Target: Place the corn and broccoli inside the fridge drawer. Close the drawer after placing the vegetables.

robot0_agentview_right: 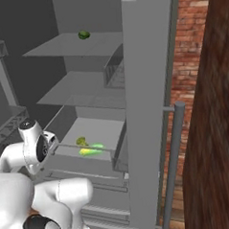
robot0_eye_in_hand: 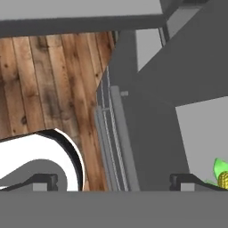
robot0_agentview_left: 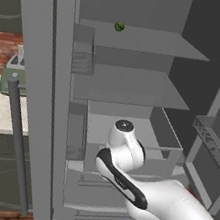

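End effector (robot0_eye_in_hand: 113,181) beside one corn (robot0_agentview_right: 90,151), one broccoli (robot0_agentview_right: 81,141).

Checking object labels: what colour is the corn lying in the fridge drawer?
Bright green husk with a yellow part, corn, clearest in the right base view.

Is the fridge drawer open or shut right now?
Open: the fridge drawer juts out from the fridge, with the corn and broccoli lying inside.

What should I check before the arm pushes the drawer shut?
1. Corn inside the fridge drawer: ok.
2. Broccoli inside the drawer, beside the corn: ok.
3. Drawer pulled out, not yet closed: ok to proceed.
4. Gripper empty: ok, open with nothing between its tips.
5. Vegetables clear of the drawer's front panel: cannot tell.
6. Gripper contact with the front panel: cannot tell.
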